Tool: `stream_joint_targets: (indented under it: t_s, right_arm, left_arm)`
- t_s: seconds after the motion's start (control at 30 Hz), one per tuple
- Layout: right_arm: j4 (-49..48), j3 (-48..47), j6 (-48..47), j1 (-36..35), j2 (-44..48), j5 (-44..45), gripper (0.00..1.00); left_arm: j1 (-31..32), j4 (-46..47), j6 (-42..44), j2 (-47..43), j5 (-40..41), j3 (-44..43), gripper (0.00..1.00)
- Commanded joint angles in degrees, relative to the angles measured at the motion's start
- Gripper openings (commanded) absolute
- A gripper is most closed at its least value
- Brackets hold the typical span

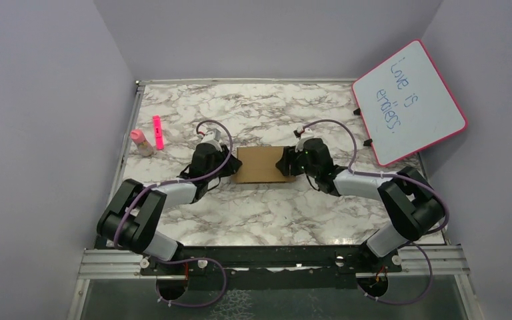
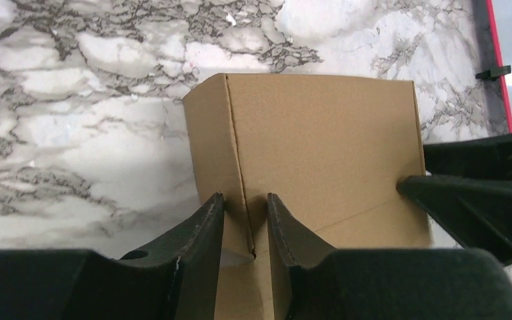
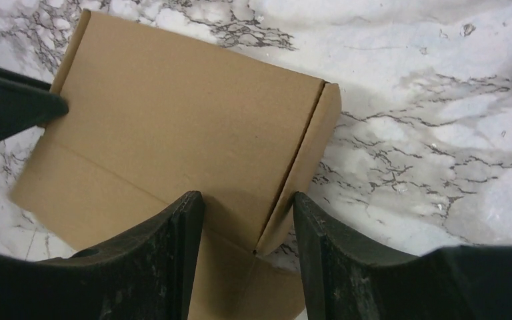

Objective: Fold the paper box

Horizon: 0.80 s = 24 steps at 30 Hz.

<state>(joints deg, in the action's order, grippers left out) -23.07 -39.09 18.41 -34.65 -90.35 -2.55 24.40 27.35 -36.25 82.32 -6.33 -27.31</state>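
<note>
Brown paper box [image 1: 261,165], end flaps creased; left gripper [image 2: 245,200] straddles 9 o'clock flap, grip unclear; right gripper [image 3: 248,201] open at 3 o'clock.

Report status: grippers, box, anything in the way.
Left gripper astride left flap of box, jaws narrow, grip unclear. Right gripper open around right flap. Both flaps raised. Nothing blocking; whiteboard off right.

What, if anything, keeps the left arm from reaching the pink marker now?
Probably nothing, so yes: the marker lies in the open on the table, left of the left gripper, with only a small bottle beside it. Its fingers straddle a flap of the box, though, so it must back off first.
</note>
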Motion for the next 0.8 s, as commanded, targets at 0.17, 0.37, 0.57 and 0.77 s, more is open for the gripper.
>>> stream_joint_targets:
  t_s: [0.17, 0.37, 0.57, 0.77]
  right_arm:
    - [2.17, 1.74, -2.11, -0.06, 5.46, 2.01, 0.57]
    - [5.79, -1.35, -8.92, -0.15, 7.43, -2.25, 0.69]
    - [7.97, -4.22, -18.49, -1.71, 6.24, -9.6, 0.76]
    - [12.09, -10.94, -24.49, -3.53, 2.49, -8.32, 0.84]
  left_arm:
    - [0.3, 2.18, 1.52, 1.18, 0.96, -1.01, 0.38]
    - [0.29, 2.18, -1.26, -6.72, 5.86, 2.03, 0.5]
    - [0.25, 2.26, -2.99, -5.57, 5.89, 1.4, 0.58]
    - [-0.67, 2.26, -2.72, 2.29, 2.61, -5.44, 0.58]
